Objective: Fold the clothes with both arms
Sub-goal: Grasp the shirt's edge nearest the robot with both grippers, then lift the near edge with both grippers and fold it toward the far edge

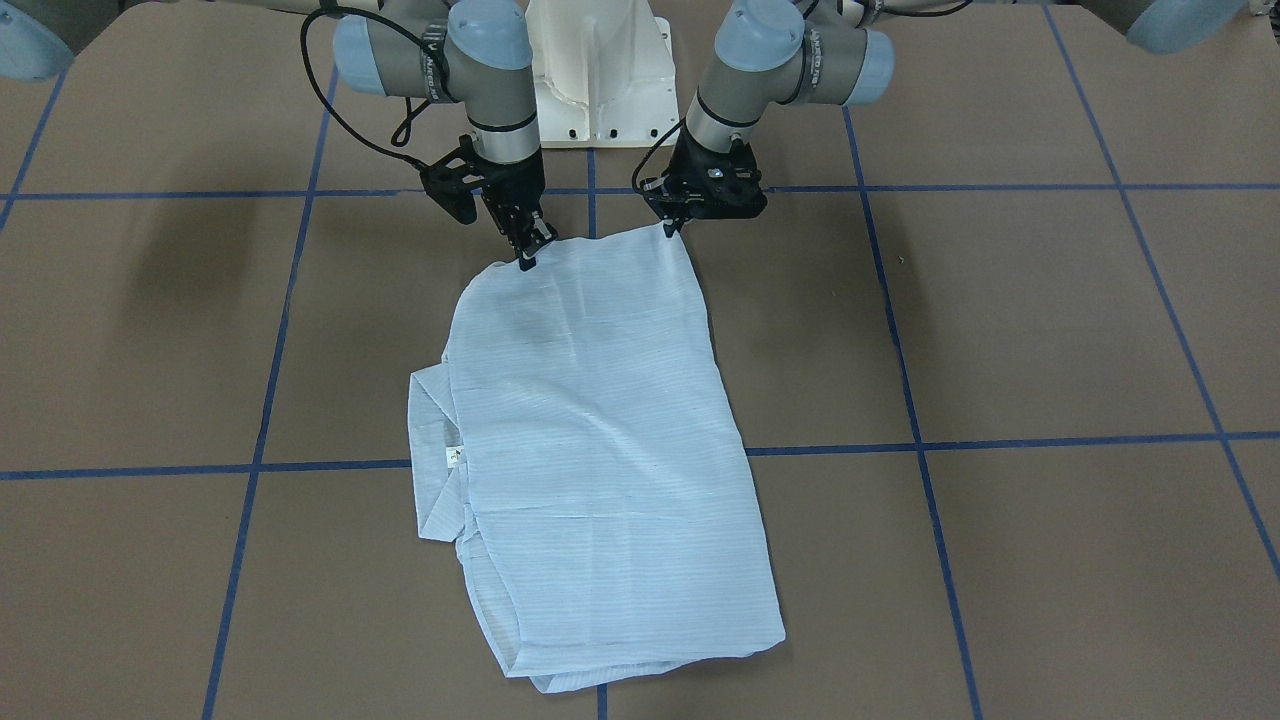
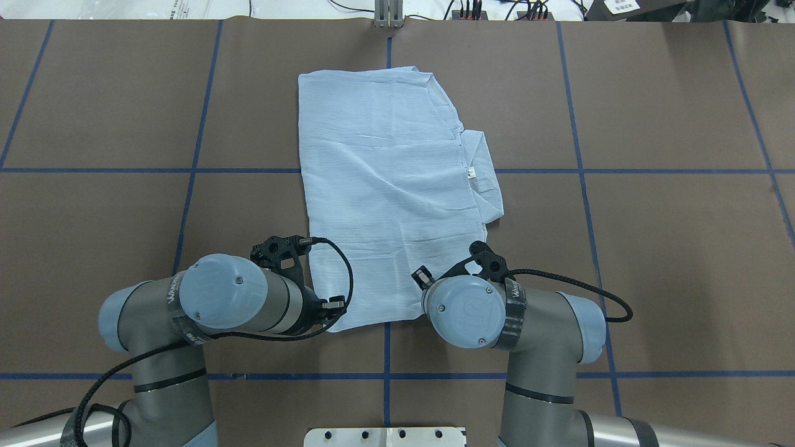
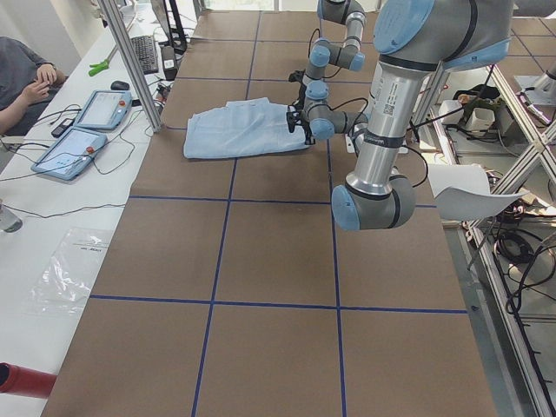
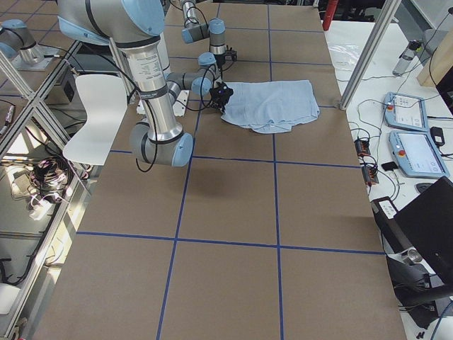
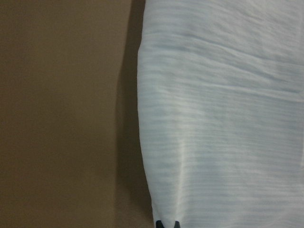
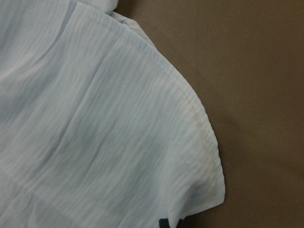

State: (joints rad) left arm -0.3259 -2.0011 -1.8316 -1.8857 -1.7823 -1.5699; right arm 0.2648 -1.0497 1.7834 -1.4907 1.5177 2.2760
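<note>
Shirt (image 1: 600, 430) lies folded into a long panel in the middle of the brown table (image 1: 1050, 320), running from upper centre to lower centre of the front-facing view. The collar (image 1: 432, 450) sticks out on the panel's left side there, with a small tag (image 1: 452, 457) showing.

Left gripper (image 1: 668, 228) is at the shirt's upper right corner in that view. Its fingers are narrow and pinch the cloth edge, and the corner is pulled up into a small peak. Right gripper (image 1: 527, 257) is at the upper left corner, fingers also narrow and closed on the edge.

In the left wrist view the dark fingertips (image 5: 159, 224) sit close together at bottom centre, right on the fabric. It's the same in the right wrist view, fingertips (image 6: 164, 222) at the hem by the rounded corner.

Both arms reach in from the top of the front-facing view, either side of the white base (image 1: 600, 70). Blue tape lines (image 1: 1000, 442) cross the table.
</note>
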